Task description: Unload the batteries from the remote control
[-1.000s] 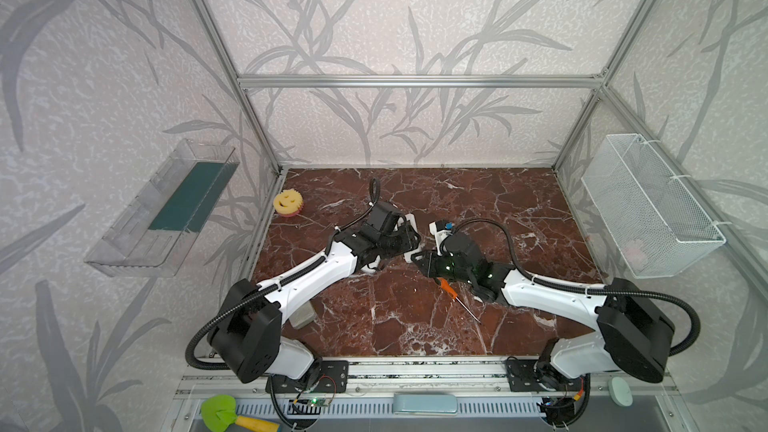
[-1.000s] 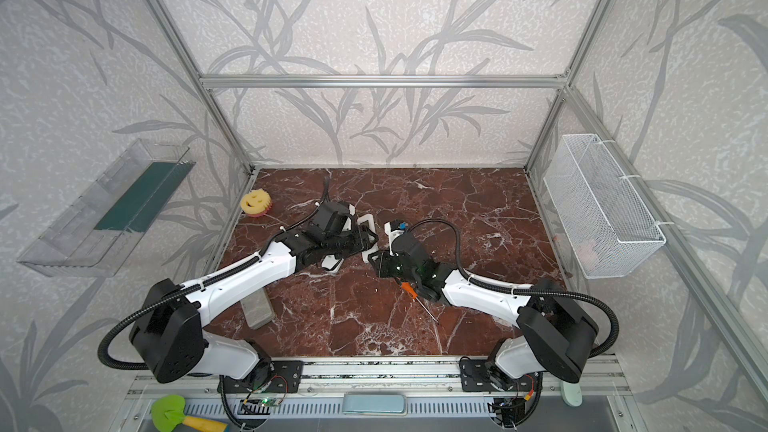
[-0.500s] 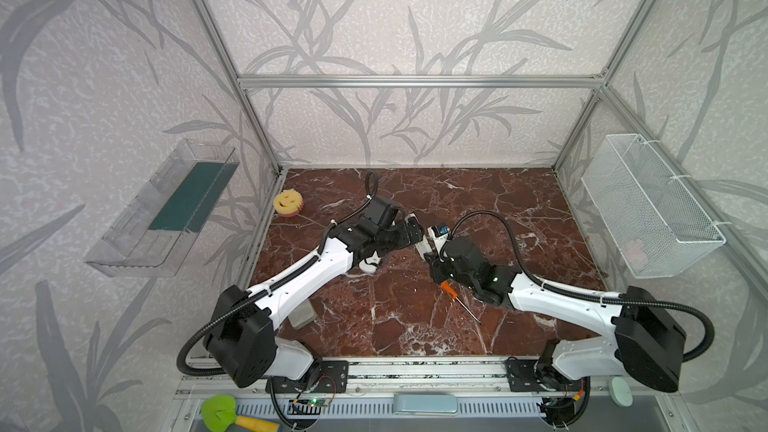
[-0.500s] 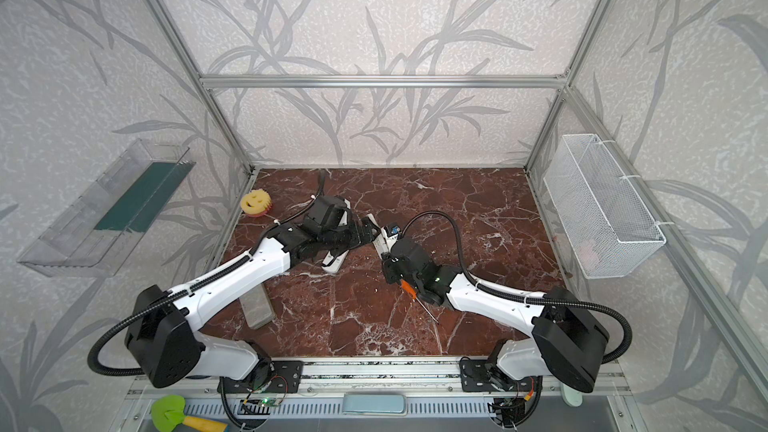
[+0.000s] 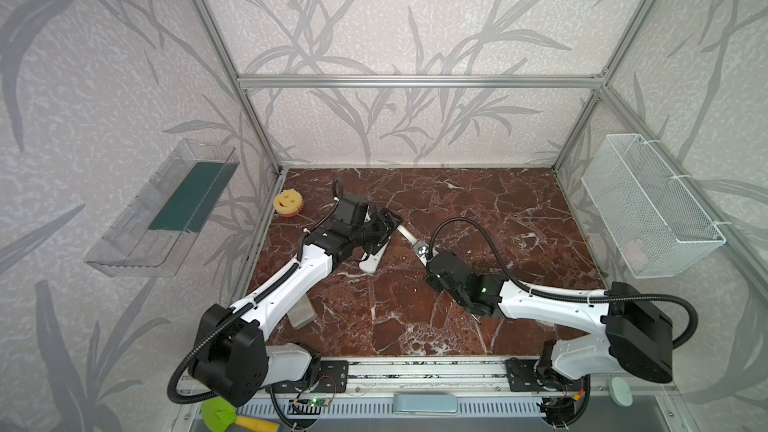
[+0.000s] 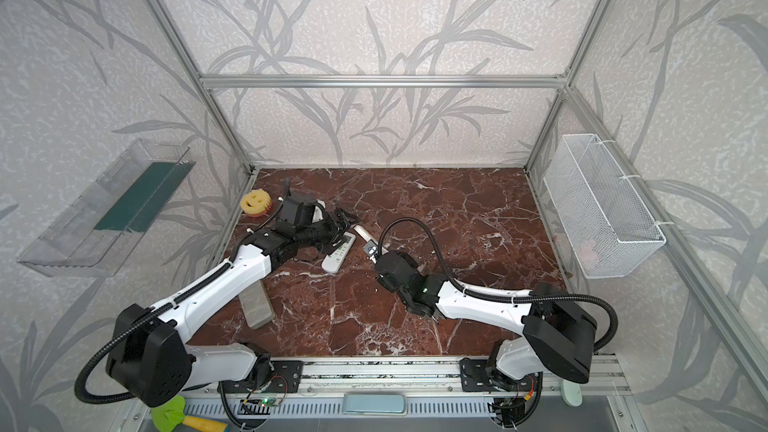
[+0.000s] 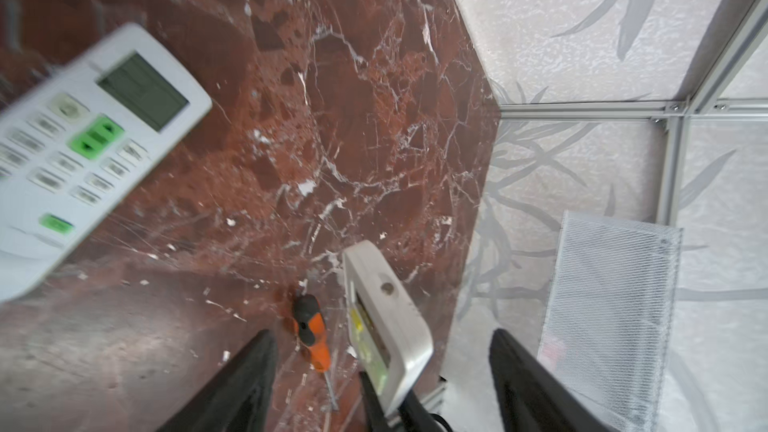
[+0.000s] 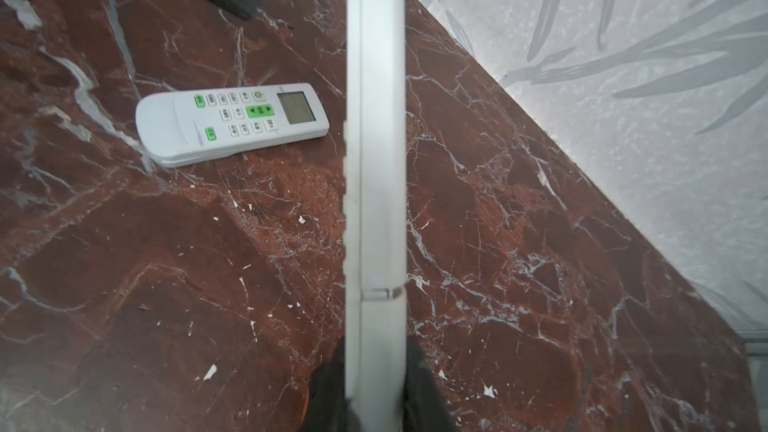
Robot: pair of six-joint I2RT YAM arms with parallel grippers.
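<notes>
Batteries [image 7: 370, 347]: only a yellow-green strip shows, in the left wrist view, inside the open back of the held remote [image 7: 388, 317]; count and the dark pair cannot be made out. The held remote is off-white and seen edge-on from the right wrist view [image 8: 374, 160]. In both top views it runs slantwise across the mid-floor [image 5: 409, 236] [image 6: 362, 233]. The right gripper [image 8: 374, 371] is clamped on its near end, black fingers [image 8: 328, 388] pressed to either side. The remote's far end reaches toward the left gripper [image 5: 390, 221] and sits just beside the tips; contact cannot be told. The left gripper's jaws stand well apart with nothing between them, and both dark fingers [image 7: 249, 384] frame the held remote from the wrist view. An orange-handled screwdriver [image 7: 311, 328] lies on the floor close beside the held remote. A second remote [image 8: 232, 126], white with green buttons and a grey display, lies flat and face up on the red marble floor [image 5: 478, 209], partly under the left arm in a top view [image 6: 340, 257]. Further out, a yellow smiley sponge [image 5: 287, 202] sits near the back left corner and a grey block [image 5: 301, 315] lies by the left arm. A white wire basket [image 5: 648, 209] hangs on the right wall and a clear tray [image 5: 166, 209] on the left wall.
</notes>
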